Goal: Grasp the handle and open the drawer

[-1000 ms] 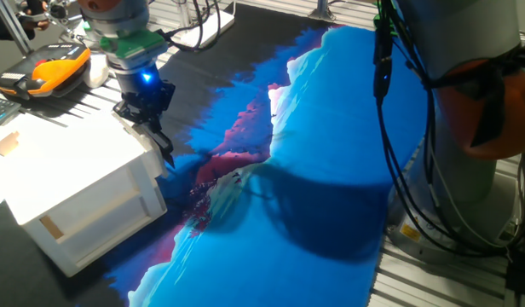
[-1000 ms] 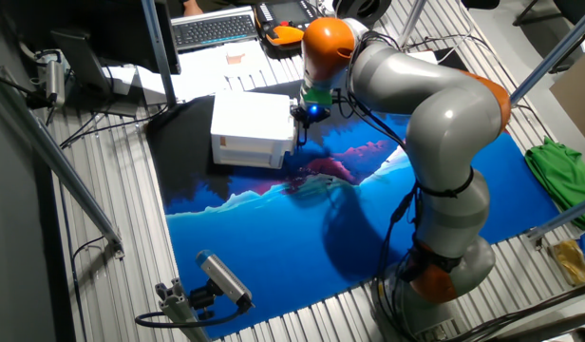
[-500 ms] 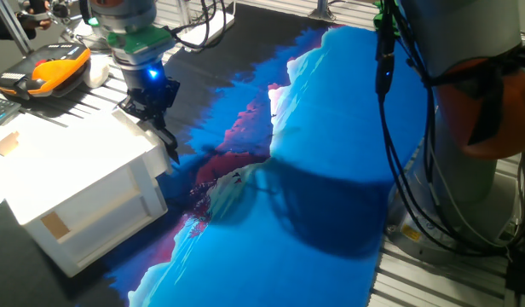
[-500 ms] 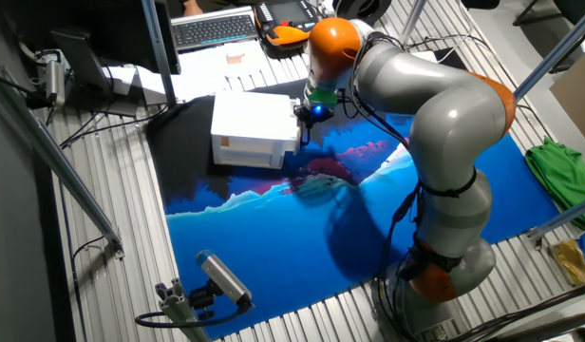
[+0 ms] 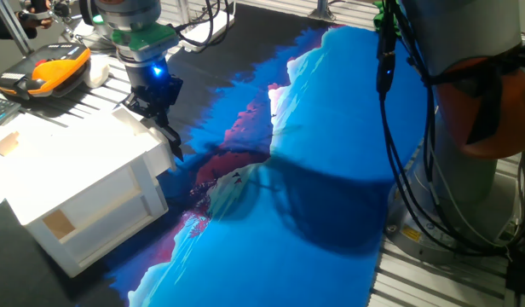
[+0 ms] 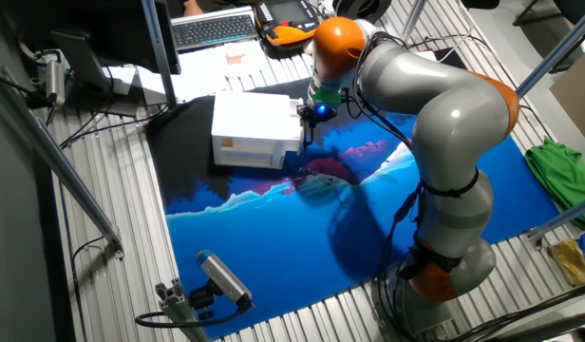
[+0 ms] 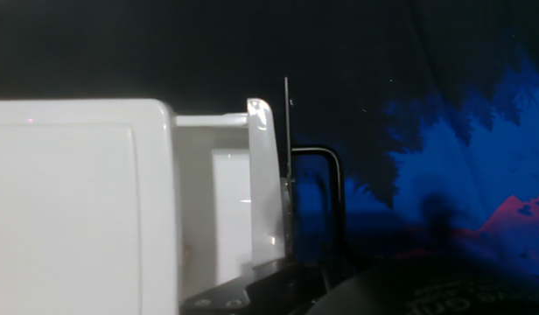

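Already partly out of the white cabinet (image 5: 71, 192): drawer (image 7: 230, 201) showing a slice of open interior in the hand view, with the thin black handle (image 7: 326, 188) standing off its end face toward the blue mat (image 5: 314, 196). End effector (image 5: 164, 132) down at that end face, at the cabinet's corner nearest the mat in both fixed views; fingers (image 5: 171, 141) look hooked or clenched around the handle, but cannot tell for certain, since the hand view cuts off the fingertips and the fixed views are too coarse. Main risk: slipping off the slim curved bar if held only loosely or near one end, leaving the drawer short of open. Second risk: pulling off-axis, jamming the drawer in its slot and dragging the whole light cabinet across the desk (image 6: 103, 237) instead. Also possible: scraping fingers against the end face, or bending the bar under a skewed load.
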